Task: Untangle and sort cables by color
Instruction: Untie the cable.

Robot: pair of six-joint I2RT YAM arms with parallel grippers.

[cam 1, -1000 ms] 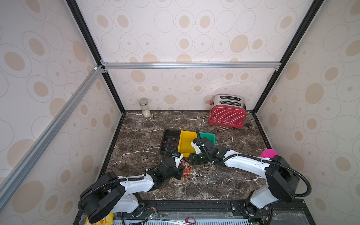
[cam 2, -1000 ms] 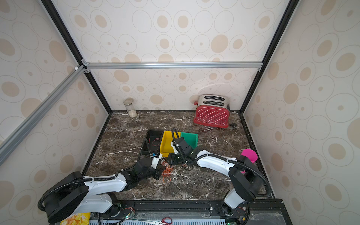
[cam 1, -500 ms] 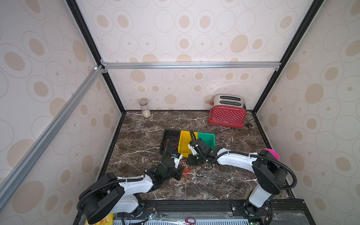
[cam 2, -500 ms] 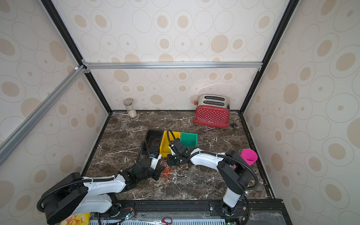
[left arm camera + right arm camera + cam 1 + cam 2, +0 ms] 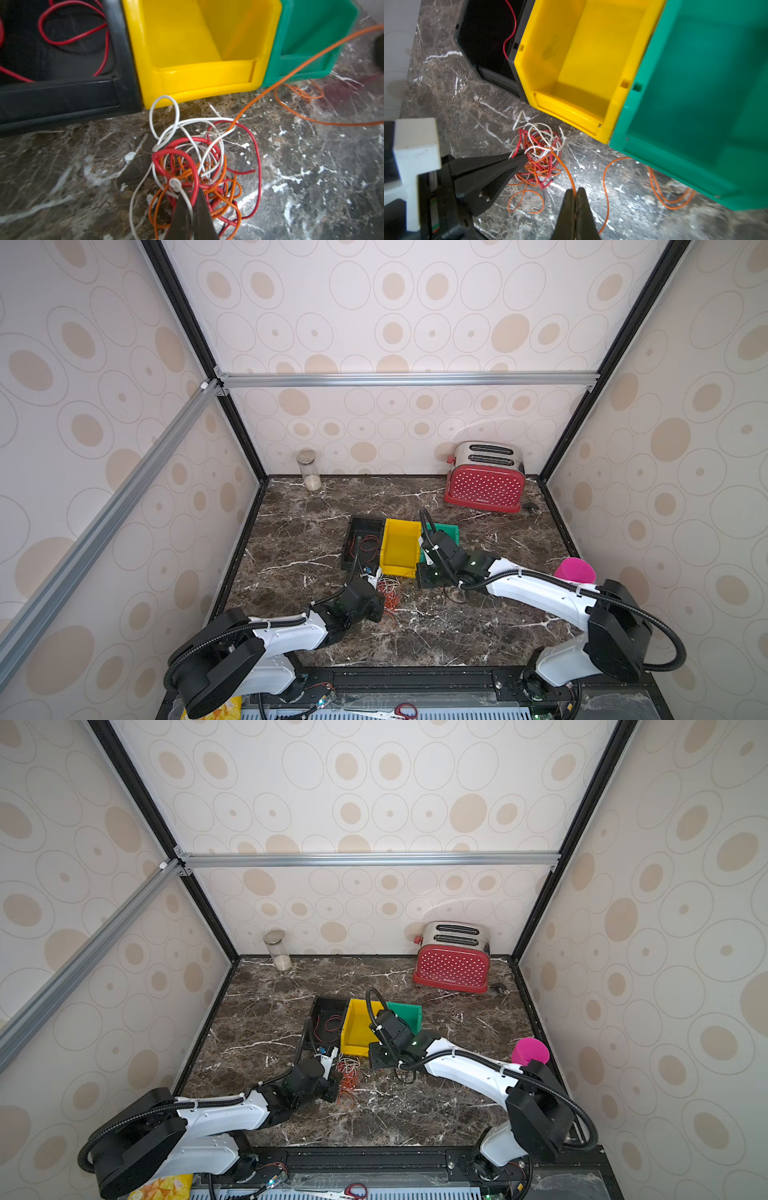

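Note:
A tangle of red, white and orange cables (image 5: 388, 593) (image 5: 348, 1075) lies on the marble in front of the yellow bin (image 5: 399, 572). My left gripper (image 5: 192, 192) is at the tangle's near edge, shut on a white cable (image 5: 176, 184) that runs between its jaws. My right gripper (image 5: 574, 190) sits to the tangle's right, by the green bin (image 5: 451, 531). It is shut on an orange cable (image 5: 562, 166) that stretches taut out of the tangle (image 5: 539, 151). A red cable (image 5: 365, 545) lies in the black bin (image 5: 347, 547).
The three bins stand side by side mid-table. More loose orange cable (image 5: 670, 199) lies along the green bin's front. A red toaster (image 5: 484, 481) and a glass jar (image 5: 309, 470) stand at the back wall, and a pink cup (image 5: 573, 570) at the right.
My right gripper has closed from partly open onto the orange cable and shifted slightly to the right. The left arm has stayed put, still shut at the tangle.

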